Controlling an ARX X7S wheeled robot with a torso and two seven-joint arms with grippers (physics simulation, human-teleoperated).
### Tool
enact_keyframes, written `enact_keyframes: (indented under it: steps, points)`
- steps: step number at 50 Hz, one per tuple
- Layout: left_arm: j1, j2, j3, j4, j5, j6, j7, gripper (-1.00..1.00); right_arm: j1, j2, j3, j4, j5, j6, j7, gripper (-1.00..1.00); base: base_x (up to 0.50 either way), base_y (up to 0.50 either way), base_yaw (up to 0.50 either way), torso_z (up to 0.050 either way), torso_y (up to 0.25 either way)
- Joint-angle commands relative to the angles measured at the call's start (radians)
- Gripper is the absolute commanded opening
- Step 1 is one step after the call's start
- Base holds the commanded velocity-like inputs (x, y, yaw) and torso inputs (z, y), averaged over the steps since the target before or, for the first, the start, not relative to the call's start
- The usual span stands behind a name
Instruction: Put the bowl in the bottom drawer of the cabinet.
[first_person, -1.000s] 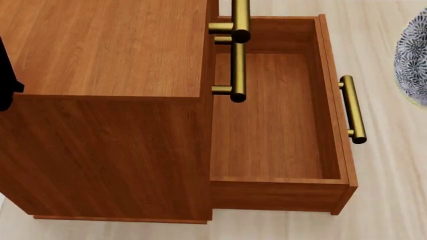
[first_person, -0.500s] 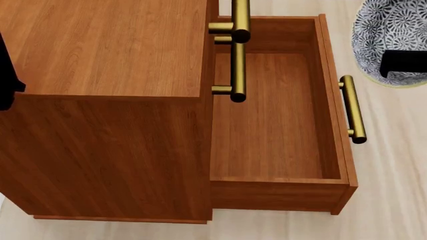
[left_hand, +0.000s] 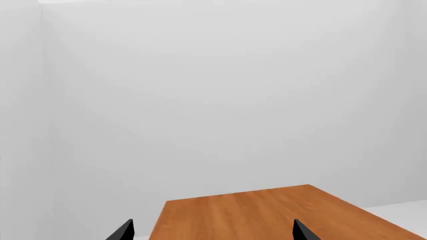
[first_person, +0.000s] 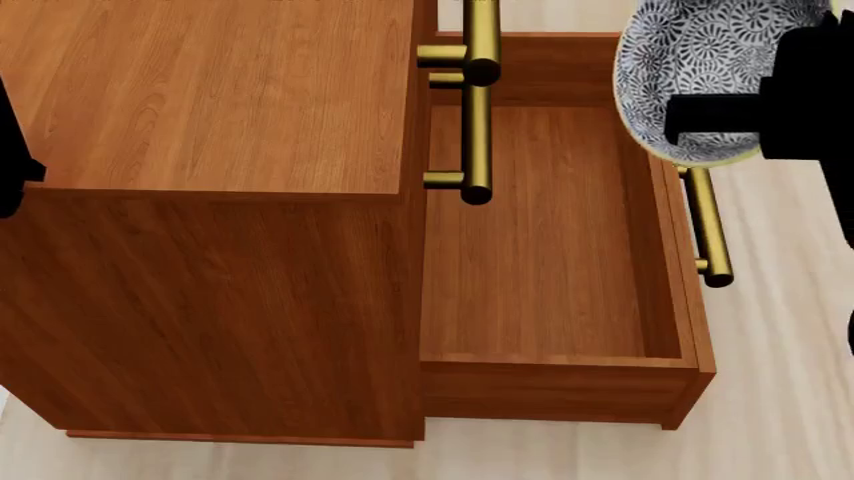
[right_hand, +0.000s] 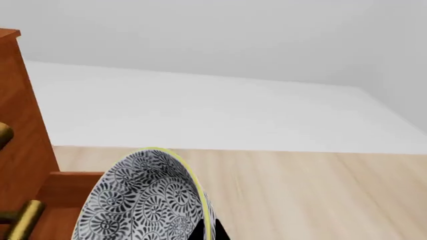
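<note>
The bowl (first_person: 701, 75) now sits farther in from the head view's right edge than a second ago, when only part of it showed there. It overlaps the far right corner of the open bottom drawer (first_person: 547, 240) and hides the top of its handle. More of the right tool (first_person: 694, 117) shows, clamped on the bowl's rim.

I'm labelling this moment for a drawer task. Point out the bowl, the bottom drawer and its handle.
bowl (first_person: 694, 70), head view, patterned inside.
bottom drawer (first_person: 534, 240), head view, bare wooden floor.
brass bar handle (first_person: 707, 230), head view, middle of the bar.
</note>
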Motion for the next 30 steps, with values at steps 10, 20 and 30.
enact_keyframes:
  steps: [10,20,30]
  points:
    - [0.002,-0.005,0.004,-0.002,0.000,0.005,-0.003,1.00,-0.009,-0.058,-0.054,0.048,-0.074,-0.062,-0.062,-1.00,0.00,0.00,0.00,0.000,0.000]
    - [-0.001,-0.009,0.000,0.002,-0.009,0.000,-0.008,1.00,-0.017,-0.081,-0.083,0.070,-0.100,-0.082,-0.081,-1.00,0.00,0.00,0.00,0.000,0.000]
    - [0.003,-0.011,0.001,0.001,-0.009,0.005,-0.009,1.00,-0.023,-0.101,-0.119,0.099,-0.133,-0.101,-0.104,-1.00,0.00,0.00,0.00,0.000,0.000]
